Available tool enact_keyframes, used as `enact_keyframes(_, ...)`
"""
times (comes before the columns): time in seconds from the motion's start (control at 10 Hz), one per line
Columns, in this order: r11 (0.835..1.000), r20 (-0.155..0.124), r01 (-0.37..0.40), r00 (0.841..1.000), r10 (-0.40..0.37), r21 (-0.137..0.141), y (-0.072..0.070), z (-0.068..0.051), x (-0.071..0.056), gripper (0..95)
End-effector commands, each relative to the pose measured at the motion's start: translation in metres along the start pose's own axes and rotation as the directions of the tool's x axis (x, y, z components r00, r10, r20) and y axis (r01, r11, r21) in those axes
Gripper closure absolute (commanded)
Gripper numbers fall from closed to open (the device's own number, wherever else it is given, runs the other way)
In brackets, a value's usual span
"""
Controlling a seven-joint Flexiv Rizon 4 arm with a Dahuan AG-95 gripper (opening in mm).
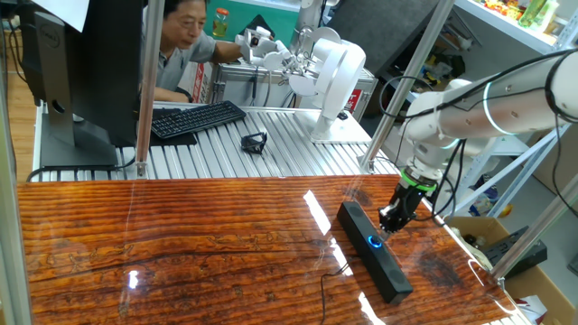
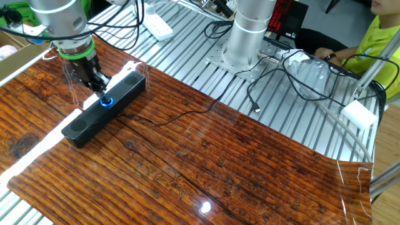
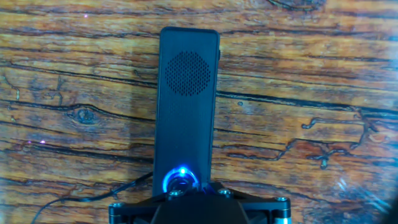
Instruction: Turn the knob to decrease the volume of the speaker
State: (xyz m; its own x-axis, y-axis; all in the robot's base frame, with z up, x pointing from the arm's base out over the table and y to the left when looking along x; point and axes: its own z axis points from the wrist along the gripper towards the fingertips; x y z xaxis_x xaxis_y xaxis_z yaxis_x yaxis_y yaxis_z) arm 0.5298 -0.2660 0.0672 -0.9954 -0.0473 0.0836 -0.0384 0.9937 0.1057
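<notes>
The speaker (image 1: 374, 250) lay flat on the wooden table (image 1: 181, 244), and the knob (image 1: 374, 241) glowed blue at about the middle of its top face. In one fixed view the gripper (image 1: 391, 221) hung just beside the knob, its tips very near the speaker's edge. The other fixed view showed the gripper (image 2: 99, 87) right above the glowing ring. The hand view revealed the round speaker grille (image 3: 186, 73) and the cable (image 3: 93, 193). The fingers were closed.
</notes>
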Motion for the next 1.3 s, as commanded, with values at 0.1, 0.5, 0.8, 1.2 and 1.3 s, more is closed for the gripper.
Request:
enact_keyframes(0.1, 1.0, -0.017, -0.005, 1.0, 0.005, 0.005, 0.004, -0.006, 0.004, 95.0)
enact_keyframes(0.5, 0.999, -0.017, -0.045, 0.999, 0.045, -0.009, 0.018, -0.007, 0.016, 95.0)
enact_keyframes(0.8, 0.998, 0.004, -0.056, 0.998, 0.056, -0.018, 0.018, -0.006, 0.017, 95.0)
enact_keyframes(1.2, 0.998, 0.03, -0.061, 0.998, 0.062, -0.017, 0.018, -0.006, 0.017, 95.0)
enact_keyframes(1.3, 0.998, 0.048, -0.065, 0.997, 0.065, -0.019, 0.018, -0.006, 0.017, 95.0)
